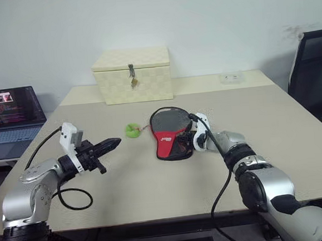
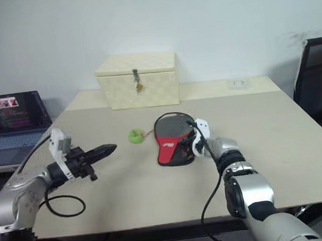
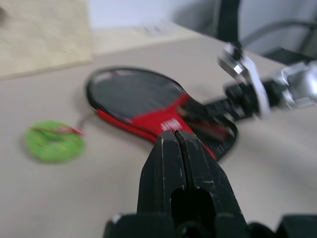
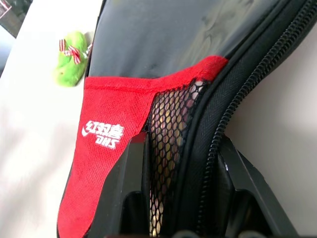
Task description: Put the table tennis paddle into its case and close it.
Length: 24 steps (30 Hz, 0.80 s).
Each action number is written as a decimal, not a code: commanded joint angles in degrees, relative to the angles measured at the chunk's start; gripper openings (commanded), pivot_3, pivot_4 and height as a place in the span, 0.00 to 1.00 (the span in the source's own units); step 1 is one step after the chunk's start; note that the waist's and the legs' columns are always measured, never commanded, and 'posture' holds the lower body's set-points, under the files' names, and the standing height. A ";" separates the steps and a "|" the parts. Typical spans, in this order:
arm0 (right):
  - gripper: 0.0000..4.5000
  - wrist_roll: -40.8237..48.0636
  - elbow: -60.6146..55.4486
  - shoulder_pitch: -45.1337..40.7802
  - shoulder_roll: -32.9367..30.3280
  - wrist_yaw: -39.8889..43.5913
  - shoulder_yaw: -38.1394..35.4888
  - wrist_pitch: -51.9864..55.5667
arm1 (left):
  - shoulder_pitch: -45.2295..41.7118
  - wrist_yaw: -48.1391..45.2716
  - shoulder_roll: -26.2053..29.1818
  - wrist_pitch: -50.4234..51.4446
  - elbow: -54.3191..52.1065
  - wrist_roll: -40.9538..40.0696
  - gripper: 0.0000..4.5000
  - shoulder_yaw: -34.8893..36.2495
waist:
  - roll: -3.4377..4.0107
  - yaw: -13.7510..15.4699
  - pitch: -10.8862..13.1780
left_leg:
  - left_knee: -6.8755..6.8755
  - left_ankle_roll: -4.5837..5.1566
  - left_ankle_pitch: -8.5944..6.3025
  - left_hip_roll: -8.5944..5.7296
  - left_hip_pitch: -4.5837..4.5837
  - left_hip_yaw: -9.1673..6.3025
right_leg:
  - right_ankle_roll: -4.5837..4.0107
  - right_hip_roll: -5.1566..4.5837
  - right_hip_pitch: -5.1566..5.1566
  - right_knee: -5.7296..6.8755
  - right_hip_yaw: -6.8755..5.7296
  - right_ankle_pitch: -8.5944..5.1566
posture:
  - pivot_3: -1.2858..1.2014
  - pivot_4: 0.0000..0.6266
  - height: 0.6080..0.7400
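Case [image 4: 163, 74] edge is pinched by right claw [image 4: 178, 163] at lower centre, left claw [image 3: 177, 148] closed, empty; thin grip, so slip-off could be expected.

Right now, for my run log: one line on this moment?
case: flat on table | right gripper: gripping its mesh end | left gripper: shut, apart

My black case [image 1: 169, 132] — red panel, white logo, dark mesh; green tag [image 1: 132, 130], red-striped; cream checkered box [image 1: 133, 75]; beige table [image 1: 273, 128].
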 commanded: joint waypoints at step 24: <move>0.26 13.87 -74.52 33.73 24.51 -24.65 -3.65 47.80 | 7.75 -10.47 8.18 2.61 -11.37 -4.37 0.00 -2.43 | 0.02 0.27 0.01 | -0.04 0.01 -0.01 0.01 -0.03 -0.05 | -0.04 0.02 -0.02 -0.06 -0.04 -0.04 | 0.52 0.24 1.00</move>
